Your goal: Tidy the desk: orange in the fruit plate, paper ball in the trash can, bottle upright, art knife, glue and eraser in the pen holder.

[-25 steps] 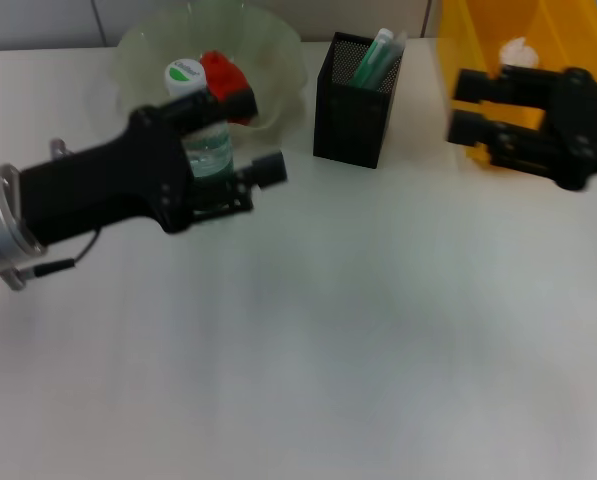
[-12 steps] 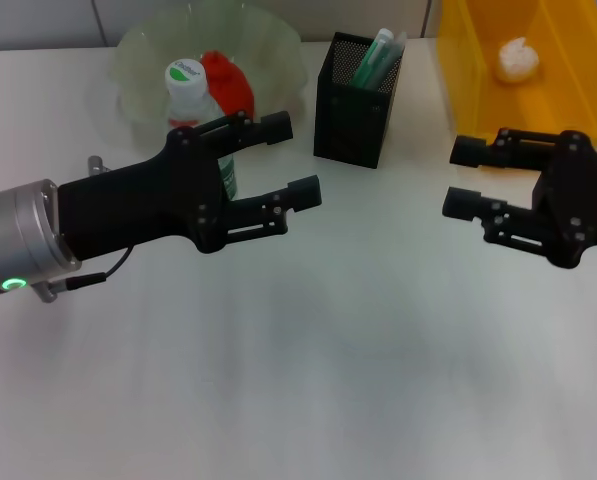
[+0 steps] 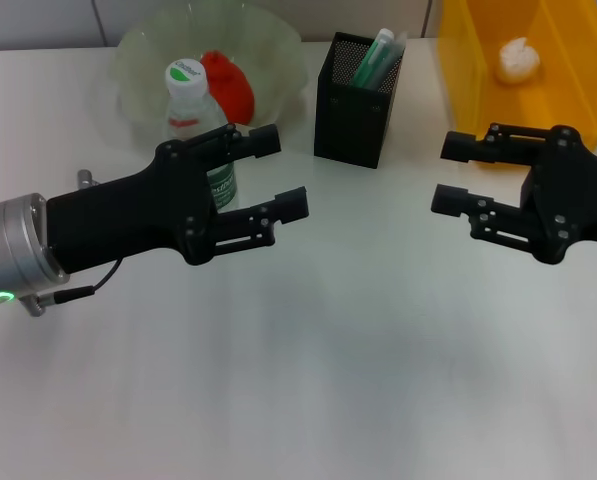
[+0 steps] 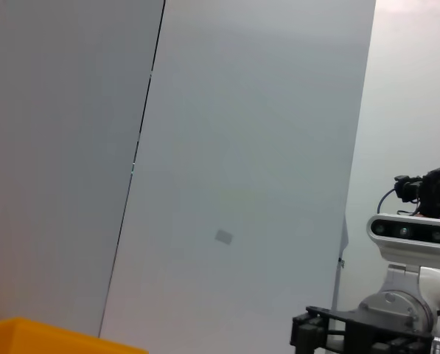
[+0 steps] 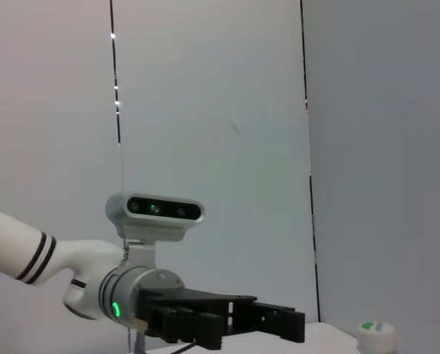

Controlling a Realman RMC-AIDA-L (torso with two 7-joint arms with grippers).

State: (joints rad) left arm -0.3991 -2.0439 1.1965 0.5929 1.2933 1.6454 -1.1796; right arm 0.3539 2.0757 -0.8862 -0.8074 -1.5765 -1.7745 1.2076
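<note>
1. The left gripper (image 3: 268,175) is now drawn back from the bottle (image 3: 201,120) it was passing above a second ago; its fingers are spread and nothing is held, and it hangs over bare desk (image 3: 308,380).
2. The bottle is left standing upright just behind and to the left of that gripper, its white and green cap up, in front of the fruit plate (image 3: 138,55).
3. The orange (image 3: 228,85), seen here as a red-orange object, lies inside the fruit plate, behind the left gripper.
4. The pen holder (image 3: 353,100) stands between the two grippers and farther back, with green and white items poking out; which of knife, glue and eraser these are cannot be told.
5. The right gripper (image 3: 456,172) is pulled away from the trash can (image 3: 578,70) to a place in front of it, fingers apart and empty.
6. The paper ball (image 3: 518,58) rests inside the yellow trash can, behind the right gripper.
7. By this layout the task is judged complete or nearly so, with both arms apparently retiring.
</note>
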